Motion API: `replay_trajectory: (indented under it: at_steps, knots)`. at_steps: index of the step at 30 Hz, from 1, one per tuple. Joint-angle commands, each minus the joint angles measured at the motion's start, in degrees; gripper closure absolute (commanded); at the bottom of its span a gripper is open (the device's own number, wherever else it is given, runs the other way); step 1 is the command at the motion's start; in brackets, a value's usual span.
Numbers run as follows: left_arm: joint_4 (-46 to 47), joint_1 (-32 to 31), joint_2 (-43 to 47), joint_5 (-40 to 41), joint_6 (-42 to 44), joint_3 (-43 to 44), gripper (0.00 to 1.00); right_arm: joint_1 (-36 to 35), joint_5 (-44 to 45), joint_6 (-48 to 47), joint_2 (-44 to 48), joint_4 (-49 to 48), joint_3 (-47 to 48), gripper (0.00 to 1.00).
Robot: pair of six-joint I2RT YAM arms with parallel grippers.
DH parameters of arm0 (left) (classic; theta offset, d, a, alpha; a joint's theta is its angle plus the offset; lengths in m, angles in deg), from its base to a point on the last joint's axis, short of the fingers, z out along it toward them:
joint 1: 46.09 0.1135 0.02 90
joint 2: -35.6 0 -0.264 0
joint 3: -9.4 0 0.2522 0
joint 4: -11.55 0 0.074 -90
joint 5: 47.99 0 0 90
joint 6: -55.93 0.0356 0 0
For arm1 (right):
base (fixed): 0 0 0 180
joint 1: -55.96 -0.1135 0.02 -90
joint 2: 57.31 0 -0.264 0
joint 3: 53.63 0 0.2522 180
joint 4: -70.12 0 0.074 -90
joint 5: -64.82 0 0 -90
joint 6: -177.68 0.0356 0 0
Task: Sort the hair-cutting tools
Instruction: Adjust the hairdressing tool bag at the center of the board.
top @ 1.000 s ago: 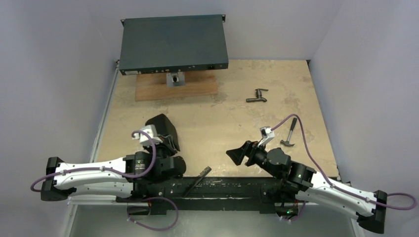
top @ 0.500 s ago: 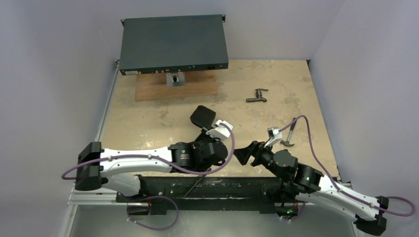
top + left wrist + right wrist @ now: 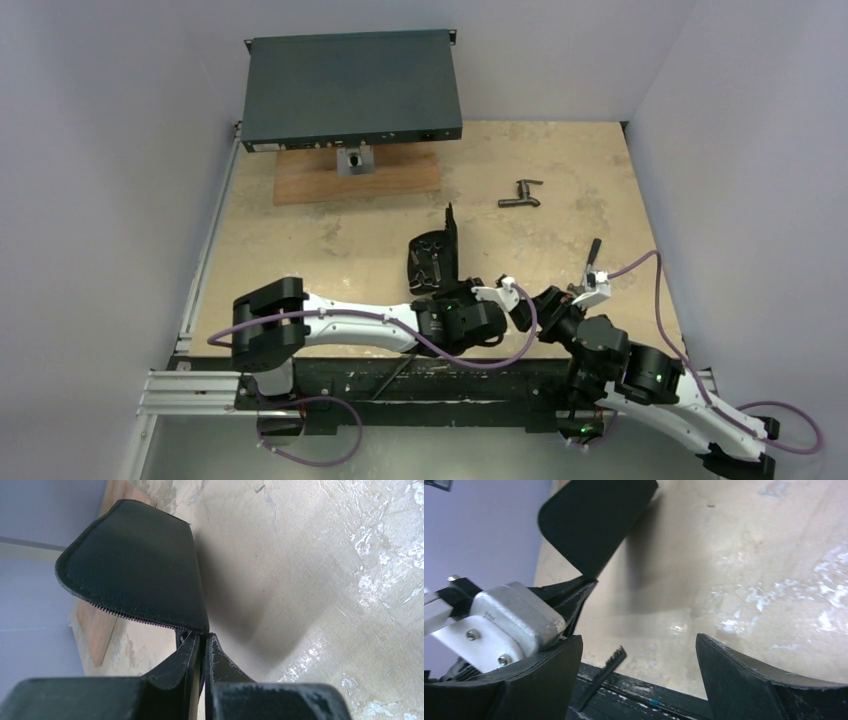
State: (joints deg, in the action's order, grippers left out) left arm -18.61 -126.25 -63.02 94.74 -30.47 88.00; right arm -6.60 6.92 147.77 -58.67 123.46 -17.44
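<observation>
The left gripper (image 3: 202, 636) is clenched on the seam corner of a soft black zip case (image 3: 135, 565), whose rounded flap is edged with fine zipper teeth. From above, the case stands open on the mottled beige table (image 3: 330, 240). Silvery tools (image 3: 428, 258) glint inside, too small to tell apart. The right gripper (image 3: 636, 647) is spread wide and empty. Near it, the slim toothed comb (image 3: 608, 670) lies across the table's edge onto the black rail (image 3: 649, 700).
</observation>
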Motion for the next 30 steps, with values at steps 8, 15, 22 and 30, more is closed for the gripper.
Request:
replay_trajectory:
  at_steps: [8,15,22,30]
  knots:
    - [5.92,-4.92,0.10,-6.81,6.21,-2.25,0.64,-0.32,6.44,7.50,3.43,0.77,4.71,0.12]
    - [4.57,-4.84,7.58,-9.13,1.08,-3.12,0.10,-0.30,7.40,9.41,2.61,1.90,4.47,0.11]
    - [3.55,-3.47,22.55,-6.74,-9.60,-6.05,0.01,-0.36,7.20,7.66,0.08,-0.47,3.69,0.11]
    - [7.25,10.85,43.91,-18.71,-40.79,-28.56,0.00,-0.36,8.21,3.06,-10.75,-12.38,-1.32,0.09]
